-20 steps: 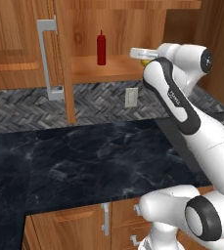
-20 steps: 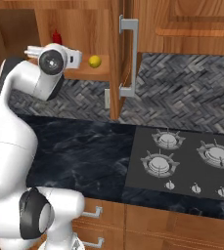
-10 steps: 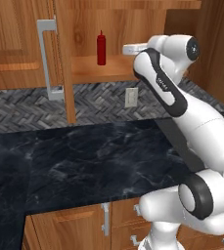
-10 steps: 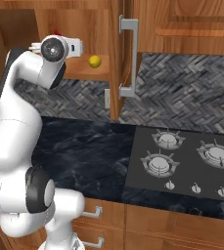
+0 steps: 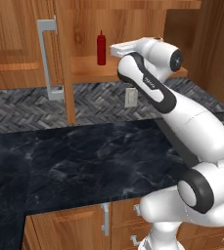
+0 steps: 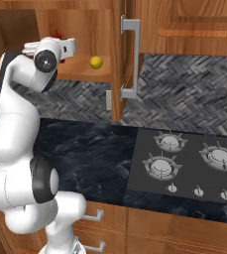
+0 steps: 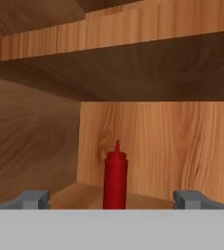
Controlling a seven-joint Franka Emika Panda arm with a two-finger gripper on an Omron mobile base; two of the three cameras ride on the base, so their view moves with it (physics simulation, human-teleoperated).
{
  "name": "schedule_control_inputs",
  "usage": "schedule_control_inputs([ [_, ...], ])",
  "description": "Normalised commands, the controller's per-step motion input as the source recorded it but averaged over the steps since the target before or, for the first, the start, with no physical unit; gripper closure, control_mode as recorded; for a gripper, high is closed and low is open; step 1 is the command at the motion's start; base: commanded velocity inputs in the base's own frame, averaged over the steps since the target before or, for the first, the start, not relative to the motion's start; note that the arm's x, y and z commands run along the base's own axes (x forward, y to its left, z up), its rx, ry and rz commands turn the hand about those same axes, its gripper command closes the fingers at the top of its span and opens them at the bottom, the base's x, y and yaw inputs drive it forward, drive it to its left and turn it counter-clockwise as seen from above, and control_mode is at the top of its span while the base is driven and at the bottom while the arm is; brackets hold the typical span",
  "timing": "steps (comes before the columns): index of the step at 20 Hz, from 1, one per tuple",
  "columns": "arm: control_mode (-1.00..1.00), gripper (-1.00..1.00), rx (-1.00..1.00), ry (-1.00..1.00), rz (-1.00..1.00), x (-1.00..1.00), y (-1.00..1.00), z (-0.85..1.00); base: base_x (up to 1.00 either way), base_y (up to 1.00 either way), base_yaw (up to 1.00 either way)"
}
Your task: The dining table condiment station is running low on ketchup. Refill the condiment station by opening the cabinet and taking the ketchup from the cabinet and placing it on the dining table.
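**Spread gripper faces the ketchup inside the opened cabinet**

In the left base view, the cabinet stands with its door swung out, the long silver handle on the door's face. To the right of that door, the ketchup stands upright on the cabinet's shelf, toward the shelf's back edge. Further right, the arm's hand reaches level with that shelf, near the bottle but apart from it.

In the hand view, the gripper is released, its fingertips set wide apart, with the bottle upright between them and farther in, close to the cabinet's back wall.

In the right base view, a small yellow ball-shaped thing lies on the shelf, right of the hand.
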Motion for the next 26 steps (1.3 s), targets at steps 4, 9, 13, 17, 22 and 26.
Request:
schedule_control_inputs([
  [4,-1.00,-1.00,0.00,-0.10,0.00,0.04,0.39,-0.01,0.00,0.00,0.00],
  [9,-1.00,-1.00,0.00,-0.01,0.00,0.10,0.01,-0.08,0.00,0.00,0.00],
  [13,-1.00,-1.00,0.00,0.00,0.00,0.13,0.00,-0.19,0.00,0.00,0.00],
  [17,-1.00,-1.00,0.00,0.01,0.00,0.21,0.00,-0.16,0.00,0.00,0.00],
  [22,-1.00,-1.00,0.02,0.03,0.00,0.36,0.00,-0.02,0.00,0.00,0.00],
  [26,-1.00,-1.00,0.04,0.03,0.00,0.41,0.00,0.00,0.00,0.00,0.00],
])
